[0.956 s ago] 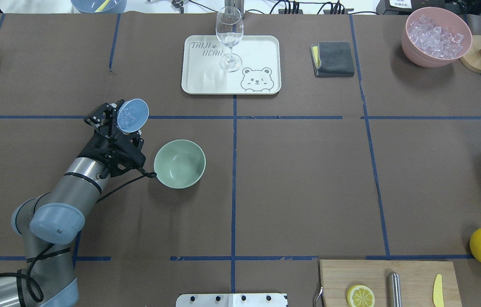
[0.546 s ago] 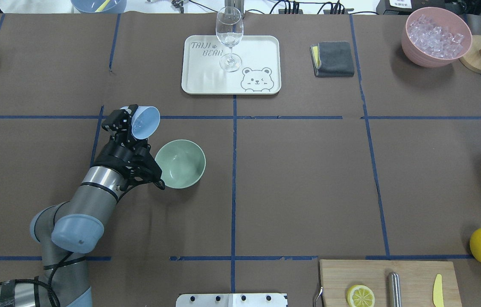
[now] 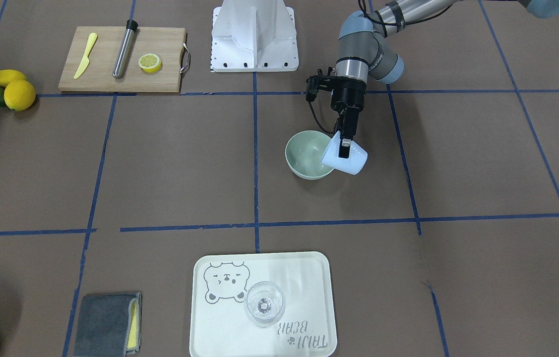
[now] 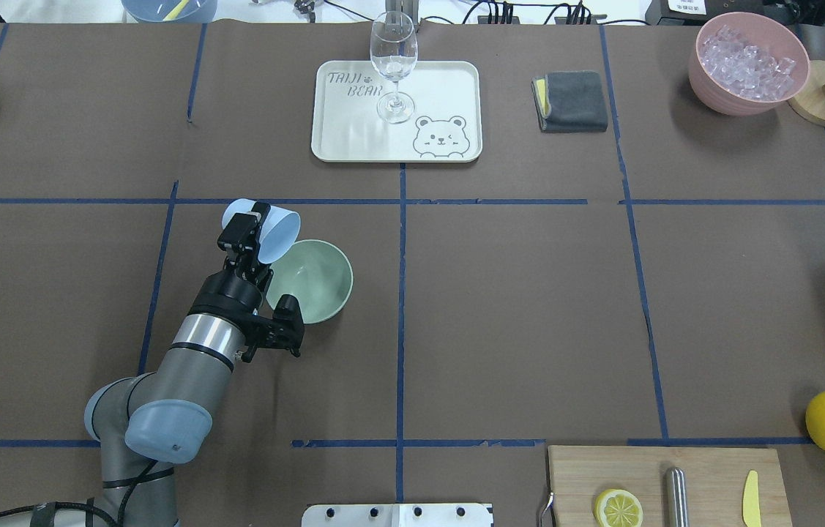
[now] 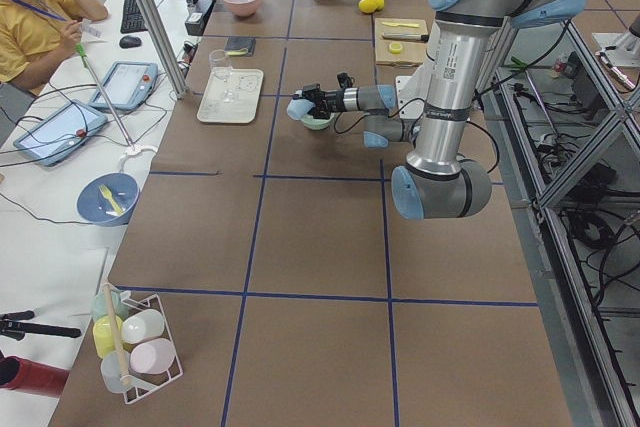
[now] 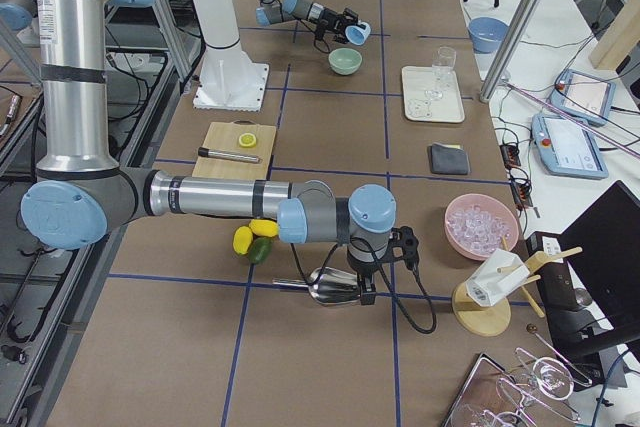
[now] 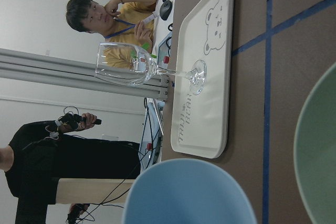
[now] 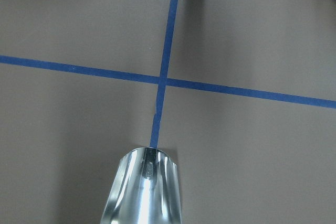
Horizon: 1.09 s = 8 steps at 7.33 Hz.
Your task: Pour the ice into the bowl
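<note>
1. Sage-green, matte, round: the bowl (image 4: 317, 287) sat left of the table's (image 4: 529, 307) centre.
2. Left gripper (image 4: 253, 224) clamped a light blue cup (image 4: 279, 233), tipped at the bowl's rim (mouth toward it).
3. Right gripper's (image 6: 354, 286) grip was empty.

**Q:** What kind of setting is shown?
**A:** A robotics laboratory workstation. The table (image 4: 529, 329) is covered in brown paper divided by a blue tape grid (image 4: 401, 293). A white mounting pedestal (image 3: 254, 34) stands at its edge.
**Q:** Further indicators?
**A:** Aluminium frame posts (image 5: 150, 17), loose cabling (image 5: 558, 150), and a seated operator (image 5: 35, 17) beside tablets (image 5: 125, 85) on a white side bench (image 5: 60, 237).
</note>
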{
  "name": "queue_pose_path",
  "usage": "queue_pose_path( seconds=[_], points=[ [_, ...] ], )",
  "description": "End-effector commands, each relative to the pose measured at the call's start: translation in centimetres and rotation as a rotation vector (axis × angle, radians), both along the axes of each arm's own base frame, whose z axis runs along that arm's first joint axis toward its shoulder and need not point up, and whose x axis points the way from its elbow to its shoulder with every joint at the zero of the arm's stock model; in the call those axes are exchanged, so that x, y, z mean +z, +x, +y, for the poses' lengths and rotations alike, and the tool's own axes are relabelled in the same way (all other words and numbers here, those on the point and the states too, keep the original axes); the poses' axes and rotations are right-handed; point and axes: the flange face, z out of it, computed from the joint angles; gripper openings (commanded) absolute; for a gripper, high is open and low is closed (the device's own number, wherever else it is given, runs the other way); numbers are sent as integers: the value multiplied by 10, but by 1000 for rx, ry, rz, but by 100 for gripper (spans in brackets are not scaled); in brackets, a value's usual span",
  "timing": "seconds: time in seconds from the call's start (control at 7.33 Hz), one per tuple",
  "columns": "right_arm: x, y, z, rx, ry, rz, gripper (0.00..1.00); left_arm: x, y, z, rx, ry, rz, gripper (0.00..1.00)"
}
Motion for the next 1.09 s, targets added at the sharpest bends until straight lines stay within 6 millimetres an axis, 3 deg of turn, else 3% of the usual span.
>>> queue_pose_path(
  seconds=[0.0,0.96],
  points=[
    [0,1,1,2,1,-2,100,-1,1,1,7,40,-116,0],
    [1,3,1,5,-1,0,100,-5,-7,0,-67,157,-501,0]
  ],
)
